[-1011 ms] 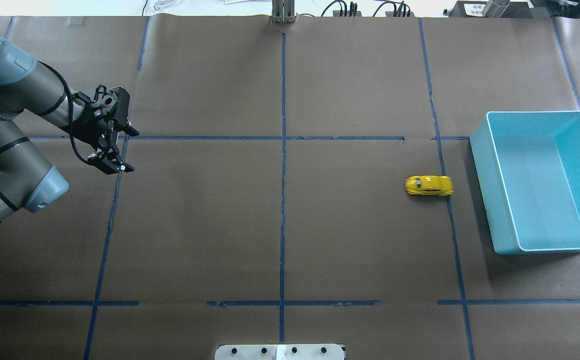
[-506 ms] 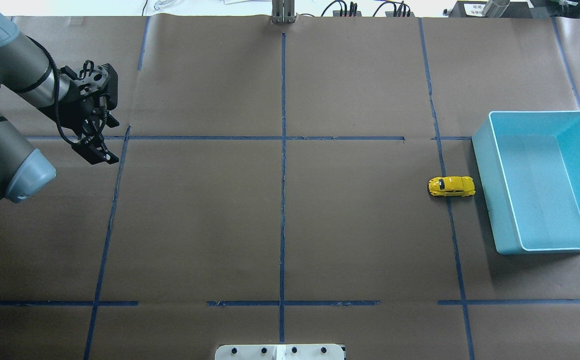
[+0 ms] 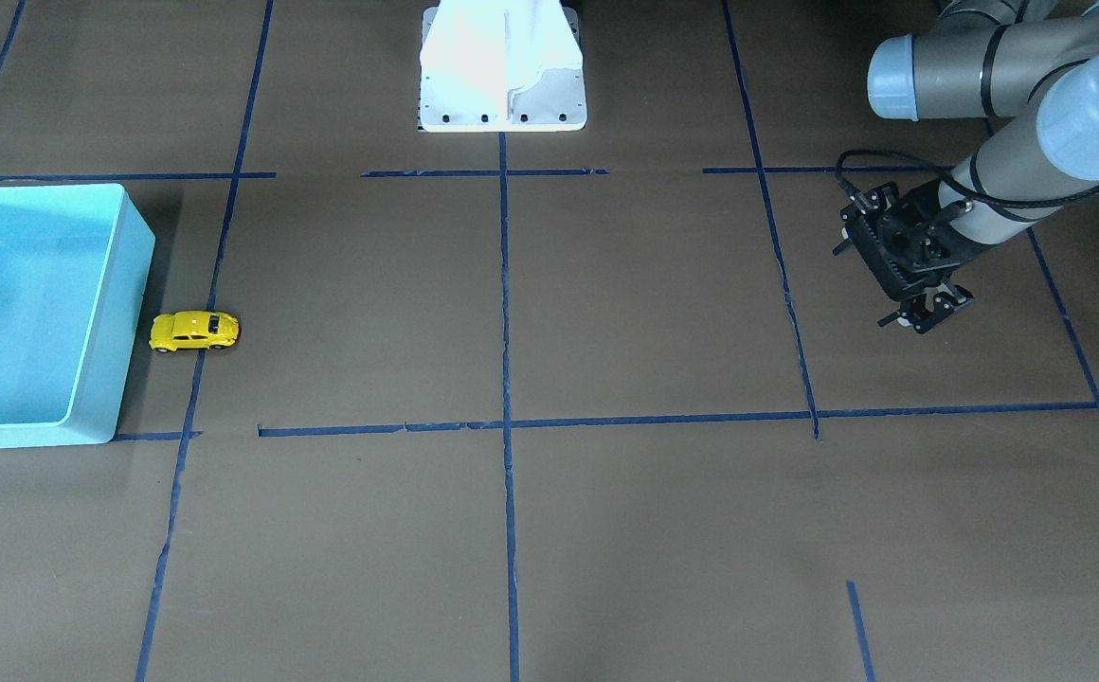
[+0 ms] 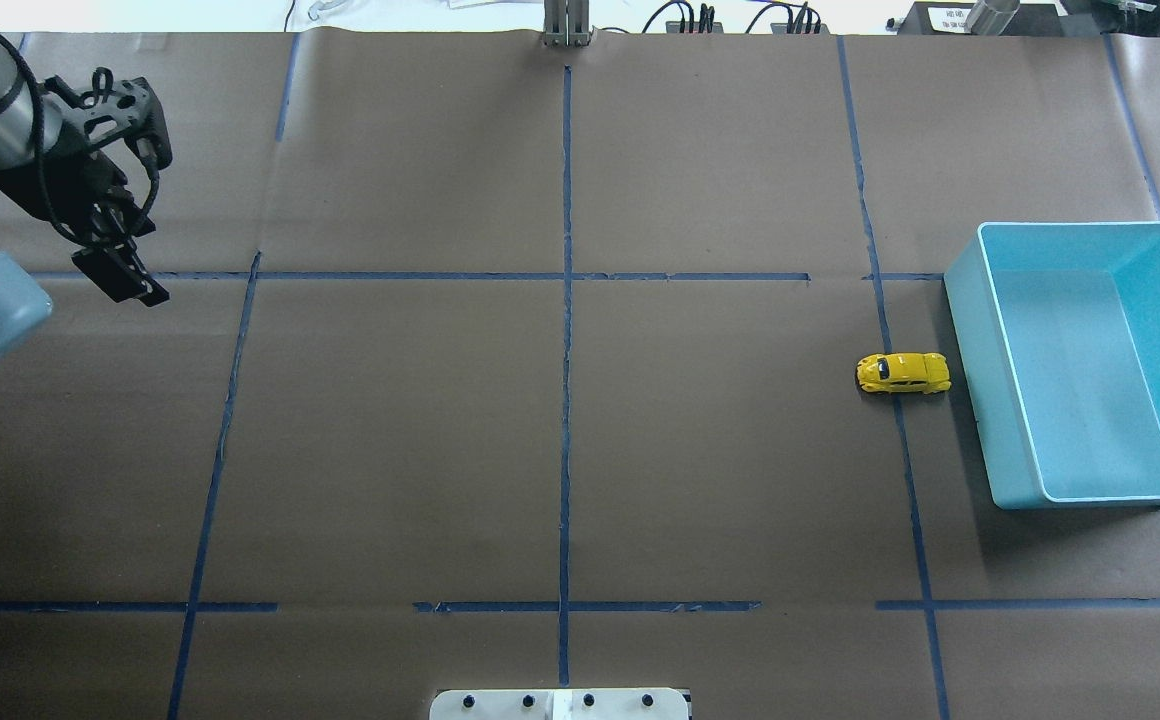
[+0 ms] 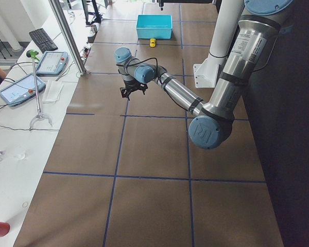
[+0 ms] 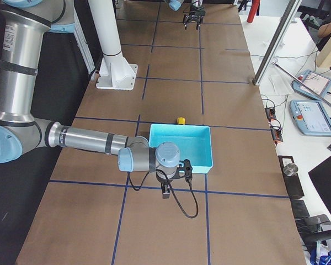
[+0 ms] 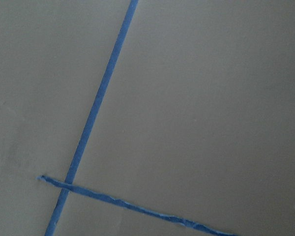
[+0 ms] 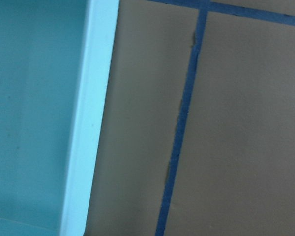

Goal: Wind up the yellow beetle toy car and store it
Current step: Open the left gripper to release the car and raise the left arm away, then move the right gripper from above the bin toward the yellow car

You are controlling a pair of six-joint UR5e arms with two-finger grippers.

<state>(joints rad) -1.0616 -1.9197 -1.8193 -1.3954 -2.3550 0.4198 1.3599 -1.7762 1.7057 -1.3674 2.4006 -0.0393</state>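
In the front-facing view we see the car (image 3: 194, 332) on its wheels on the table (image 3: 606, 313), just beside the outer wall of the blue bin (image 3: 128, 360). The left gripper (image 3: 927, 314) is well apart from it, fingers parted around nothing. From overhead, we find the car lying across a blue tape line (image 4: 881, 310). In the right-side view, the right gripper (image 6: 165, 192) hangs near the bin's corner, and we cannot tell how its fingers stand.

Brown table (image 4: 390, 450) crossed by blue tape lines (image 4: 566, 400); white plate (image 4: 560, 703) at edge
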